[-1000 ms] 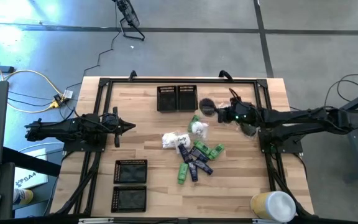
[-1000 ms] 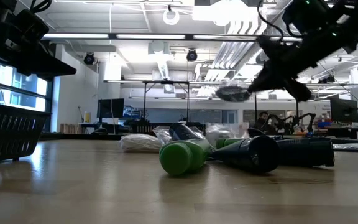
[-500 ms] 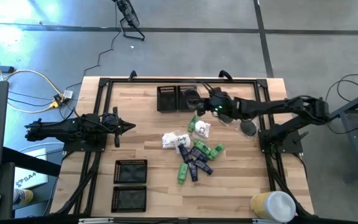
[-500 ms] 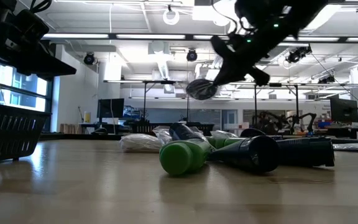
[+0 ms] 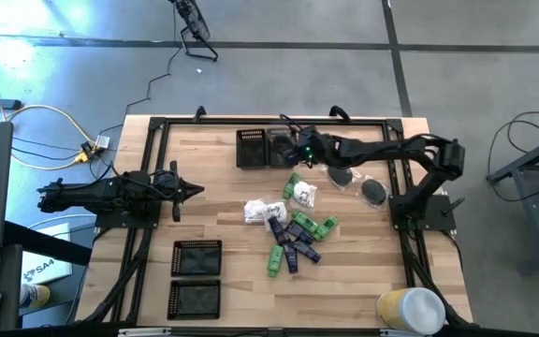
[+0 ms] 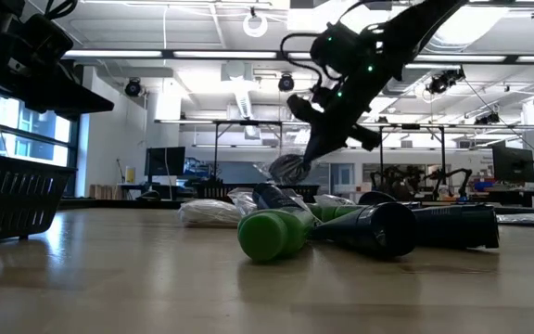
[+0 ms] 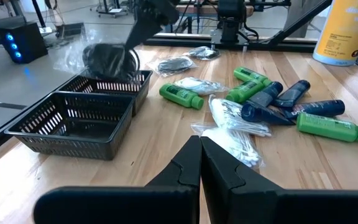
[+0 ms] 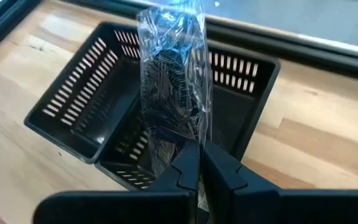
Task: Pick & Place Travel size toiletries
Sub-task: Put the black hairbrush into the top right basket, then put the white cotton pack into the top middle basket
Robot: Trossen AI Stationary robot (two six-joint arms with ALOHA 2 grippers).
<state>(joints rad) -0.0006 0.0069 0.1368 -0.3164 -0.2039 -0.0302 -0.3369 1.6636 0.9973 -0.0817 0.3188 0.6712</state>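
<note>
The right gripper [image 8: 196, 155] is pinched shut on the top edge of a clear bag [image 8: 173, 93] with a dark round piece inside. The bag hangs over the right-hand tray [image 5: 282, 148] of the pair at 12 o'clock on the table [image 5: 223, 197]. It looks featherlight and limp, the film crinkly and slick, so it should swing and twist under the fingers. A hold on the loose film edge seems right; the contents need no squeeze. Opening the jaws low over the tray would likely stop it drifting onto the rim. The left gripper [image 7: 199, 163] waits at 9 o'clock, jaws closed on nothing. More toiletries — green tubes [image 5: 275, 261], navy tubes [image 5: 295, 245], white packets [image 5: 256, 212] — lie heaped at centre, and two more bags [image 5: 373, 191] at 2 o'clock.
</note>
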